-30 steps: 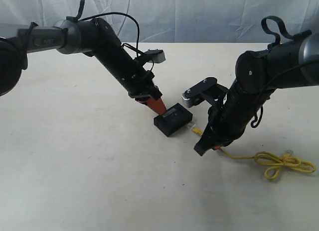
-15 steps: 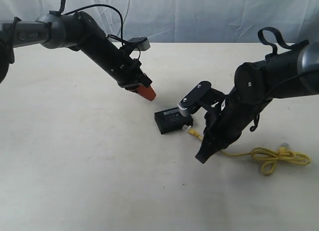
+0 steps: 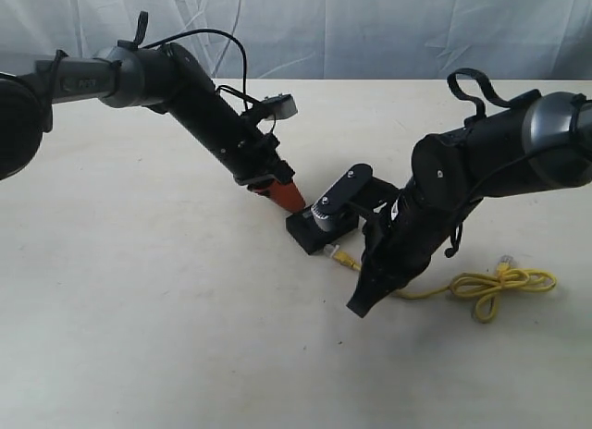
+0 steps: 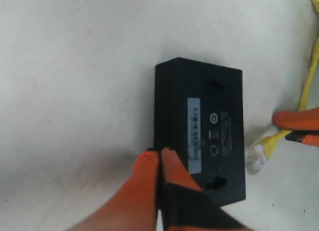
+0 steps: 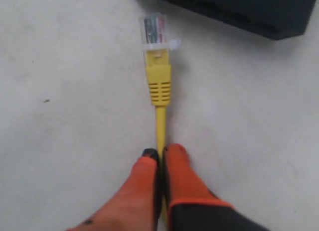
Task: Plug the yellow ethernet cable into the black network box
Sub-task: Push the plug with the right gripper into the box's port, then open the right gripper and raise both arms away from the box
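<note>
1. The black network box [image 4: 199, 126], mid-table, is touched by the clenched, empty left gripper [image 4: 159, 159].
2. The yellow ethernet cable [image 5: 159, 84] is pinched by the right gripper [image 5: 160, 156]; its plug [image 5: 154, 29] lies just beside the box.
3. Cord judged limp; hold close behind plug advised.

Small flat rectangular black plastic network box [image 3: 303, 235]: lies flat near mid-scene, white label strip [image 4: 194, 134] facing up. Thin yellow ethernet cable [image 5: 160, 84]: clear plastic plug [image 5: 154, 28] not inserted, just beside the box's side and pointing toward it. Far end is bundled in a tied loop [image 3: 495, 286], well apart from the box.
</note>
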`<state>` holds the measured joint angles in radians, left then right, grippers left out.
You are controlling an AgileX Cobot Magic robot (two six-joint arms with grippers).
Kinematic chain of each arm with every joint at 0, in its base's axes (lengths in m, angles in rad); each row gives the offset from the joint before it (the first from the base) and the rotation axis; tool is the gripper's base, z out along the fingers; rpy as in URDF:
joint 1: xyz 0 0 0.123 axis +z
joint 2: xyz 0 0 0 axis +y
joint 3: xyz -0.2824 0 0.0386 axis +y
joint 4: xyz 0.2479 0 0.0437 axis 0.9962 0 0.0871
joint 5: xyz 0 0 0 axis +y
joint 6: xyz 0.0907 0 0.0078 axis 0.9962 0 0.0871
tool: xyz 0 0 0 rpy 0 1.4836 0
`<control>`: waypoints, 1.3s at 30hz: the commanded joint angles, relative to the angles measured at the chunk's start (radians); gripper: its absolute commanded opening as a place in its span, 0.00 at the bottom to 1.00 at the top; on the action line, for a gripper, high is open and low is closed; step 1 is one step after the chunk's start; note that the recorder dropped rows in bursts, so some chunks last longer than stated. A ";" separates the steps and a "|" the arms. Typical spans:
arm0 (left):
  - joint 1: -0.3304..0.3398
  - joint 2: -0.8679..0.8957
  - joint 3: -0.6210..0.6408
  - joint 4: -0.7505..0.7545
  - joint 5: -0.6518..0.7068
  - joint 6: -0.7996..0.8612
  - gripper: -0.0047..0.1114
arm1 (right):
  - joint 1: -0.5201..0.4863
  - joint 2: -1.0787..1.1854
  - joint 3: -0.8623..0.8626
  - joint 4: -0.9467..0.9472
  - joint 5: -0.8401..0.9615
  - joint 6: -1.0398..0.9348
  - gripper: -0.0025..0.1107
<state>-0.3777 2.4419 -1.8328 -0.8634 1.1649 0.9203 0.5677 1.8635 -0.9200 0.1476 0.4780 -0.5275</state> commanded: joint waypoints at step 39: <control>-0.003 -0.002 -0.004 -0.026 0.056 0.029 0.04 | 0.001 0.020 -0.003 -0.043 -0.212 0.195 0.02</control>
<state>-0.3717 2.4419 -1.8351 -0.8632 1.1925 0.9396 0.5677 1.8875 -0.9170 0.0874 0.3500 -0.3343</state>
